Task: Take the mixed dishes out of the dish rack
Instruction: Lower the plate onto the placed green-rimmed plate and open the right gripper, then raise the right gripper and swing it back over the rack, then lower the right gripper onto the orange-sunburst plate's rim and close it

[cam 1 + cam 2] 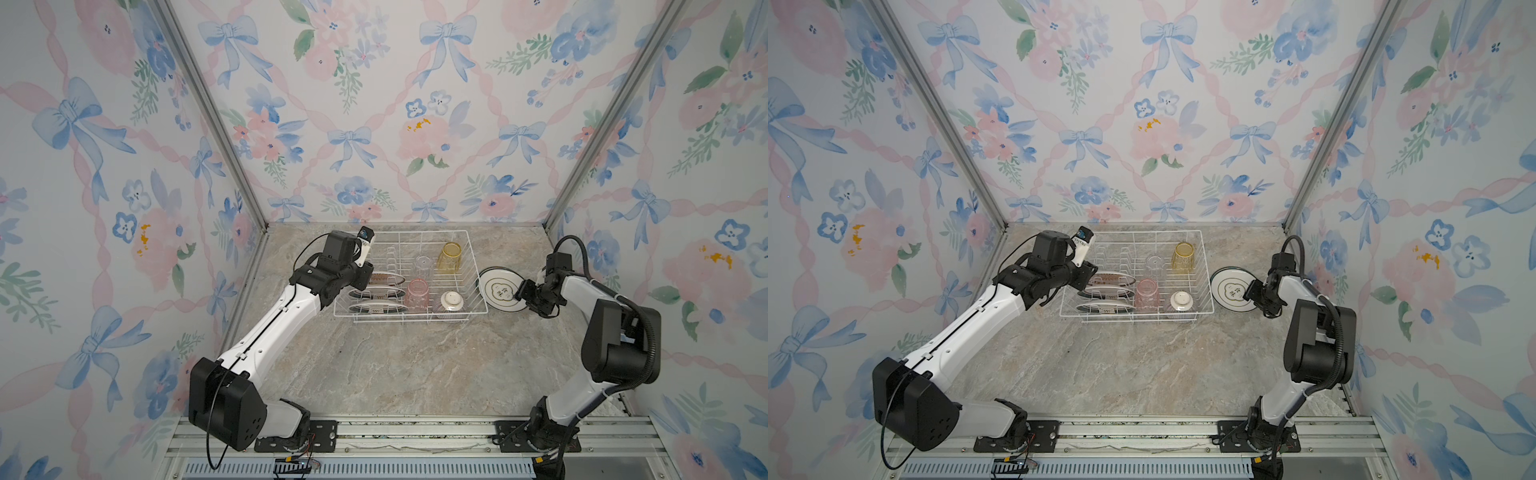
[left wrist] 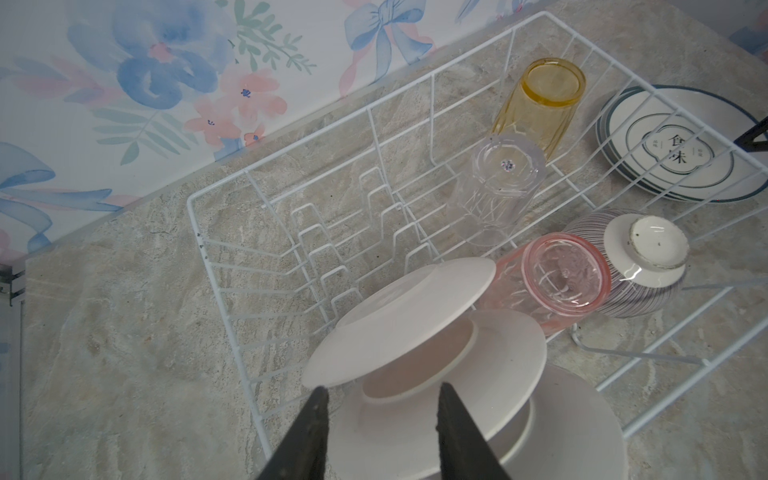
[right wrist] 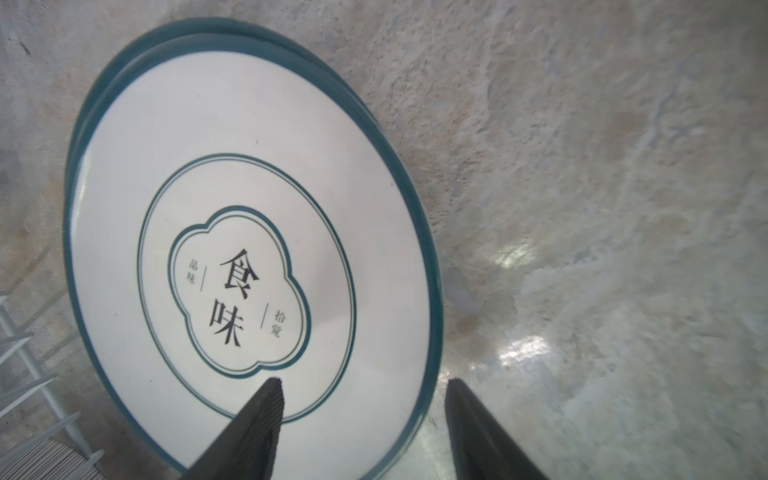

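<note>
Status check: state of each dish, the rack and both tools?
White wire dish rack: part-loaded.
Three white round plates: on edge in prongs.
Two teal-rimmed white plates: stacked flat beside rack.
Yellow translucent tumbler: inverted, racked.
Clear tumbler: inverted, racked.
Pink tumbler: inverted, racked.
Purple-striped bowl: inverted, racked.
Left tool: open, at racked plates.
Right tool: open, at stack's rim.

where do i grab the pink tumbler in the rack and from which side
Grip the pink translucent tumbler across its upper wall, just below the upturned base, coming down from above. It stands mouth-down in the white wire dish rack, with upright white plates on one side and the purple-striped bowl close on the other, so side access looks blocked.
</note>
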Tool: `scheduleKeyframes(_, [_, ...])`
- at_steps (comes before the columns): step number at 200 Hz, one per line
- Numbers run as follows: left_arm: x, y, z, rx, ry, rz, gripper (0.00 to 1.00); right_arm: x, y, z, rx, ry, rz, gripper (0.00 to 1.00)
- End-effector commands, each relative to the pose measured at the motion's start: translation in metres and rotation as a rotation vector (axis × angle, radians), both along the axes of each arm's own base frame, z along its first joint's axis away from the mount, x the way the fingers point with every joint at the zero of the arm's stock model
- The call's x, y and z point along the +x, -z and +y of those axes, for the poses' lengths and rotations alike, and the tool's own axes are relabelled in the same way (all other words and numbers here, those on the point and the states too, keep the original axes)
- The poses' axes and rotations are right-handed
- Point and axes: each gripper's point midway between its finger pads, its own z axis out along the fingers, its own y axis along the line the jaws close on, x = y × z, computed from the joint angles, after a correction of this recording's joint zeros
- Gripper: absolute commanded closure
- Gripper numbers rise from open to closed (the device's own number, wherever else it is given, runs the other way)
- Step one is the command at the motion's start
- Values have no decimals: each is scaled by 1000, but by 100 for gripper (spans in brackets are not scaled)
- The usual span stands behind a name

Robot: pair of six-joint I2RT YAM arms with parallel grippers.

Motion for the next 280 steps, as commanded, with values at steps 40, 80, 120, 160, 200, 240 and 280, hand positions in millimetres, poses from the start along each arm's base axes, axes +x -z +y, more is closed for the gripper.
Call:
scheduleKeyframes(40, [-5,3,7,3,-1,5,61,8,4,9,-25,-32,35,34])
scheduleKeyframes(80, [-5,3,8,-1,1,5,61,6,0,6,-34,-36,41,33])
scheduleKeyframes(120, [-5,4,21,-34,-54,20,61,-24,-53,-30,-90,-1,-55,34])
scheduleKeyframes(160, [-3,1,43,-59,-132,18,61,-23,-166,14,-95,-206,-430,49])
scheduleKeyframes(200, [0,1,45,-118,-171,41,61,-49,-244,209,-155,-992,-758,53])
scheduleKeyframes(240, [2,5,40,-171,-167,78,60,-70,-225,315,-156,-1371,-730,65])
scheduleKeyframes(280, [4,2,32,-211,-140,87,62,-56,-192,361,-254,-1517,-673,69])
